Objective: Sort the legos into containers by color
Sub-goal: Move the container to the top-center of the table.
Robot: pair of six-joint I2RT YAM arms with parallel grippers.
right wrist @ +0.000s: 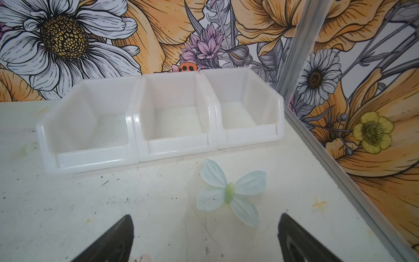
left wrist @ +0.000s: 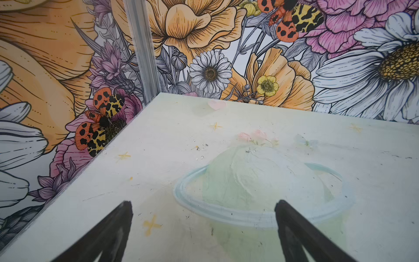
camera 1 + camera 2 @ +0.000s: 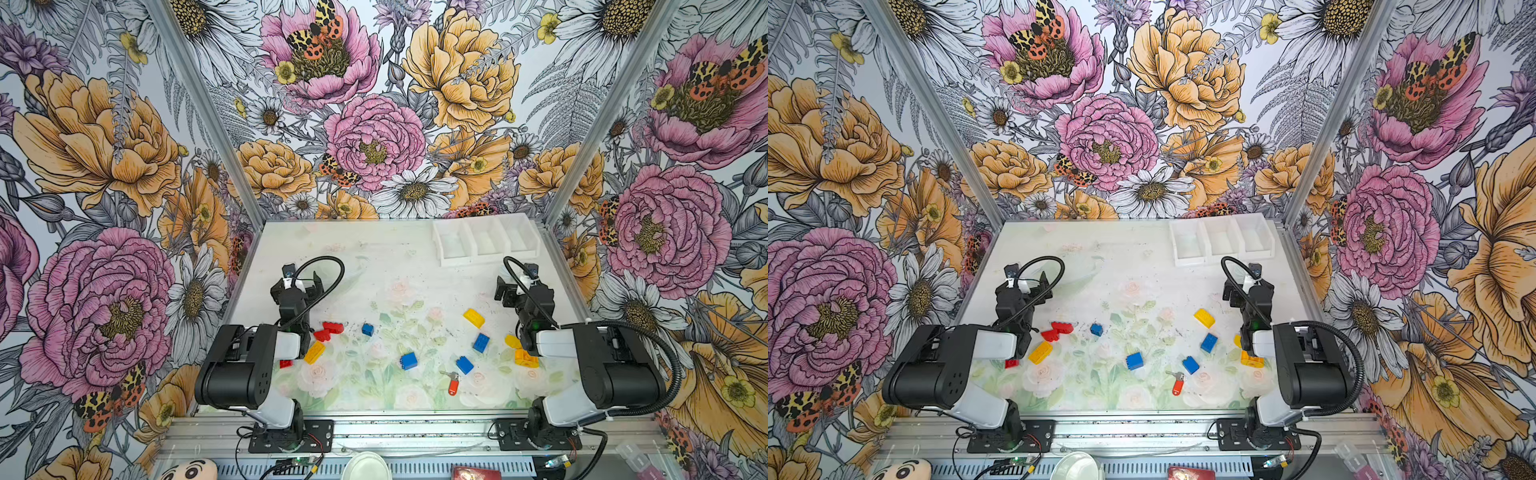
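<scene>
Red, blue and yellow legos lie scattered over the near half of the table in both top views: red ones and a yellow one beside the left arm, blue ones in the middle, yellow ones towards the right arm. The three joined white containers stand empty at the far right corner. My left gripper hangs open over bare table beyond the legos. My right gripper is open too, facing the containers, with nothing between its fingers.
An orange-red key tag with a metal key lies near the front among the blue legos. Flowered walls with metal corner posts close in the table on three sides. Both arm bases sit on the front rail.
</scene>
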